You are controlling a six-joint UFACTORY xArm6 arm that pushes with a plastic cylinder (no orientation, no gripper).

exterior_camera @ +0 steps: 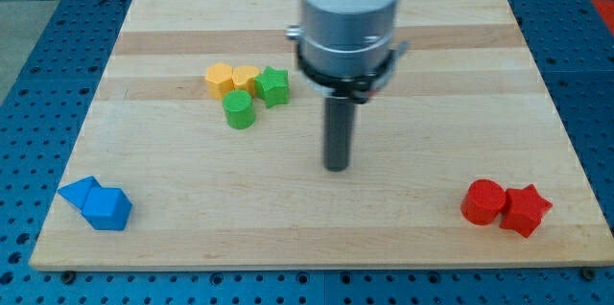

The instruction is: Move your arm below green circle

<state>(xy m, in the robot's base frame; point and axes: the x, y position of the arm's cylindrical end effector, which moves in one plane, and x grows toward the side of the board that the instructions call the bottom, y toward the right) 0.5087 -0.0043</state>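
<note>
The green circle (pixel 239 110) is a small green cylinder on the wooden board, left of centre. A green star (pixel 273 86) touches it at its upper right. Two yellow blocks (pixel 221 80) (pixel 246 79) sit just above it. My tip (pixel 336 165) is moving over the board to the right of the green circle and a little lower, well apart from it. The rod hangs from the wide grey arm body at the view's top centre.
Two blue blocks (pixel 79 193) (pixel 107 209) sit together near the board's bottom left corner. A red cylinder (pixel 482 201) and a red star (pixel 525 210) sit together at the bottom right. The board (pixel 403 228) lies on a blue perforated table.
</note>
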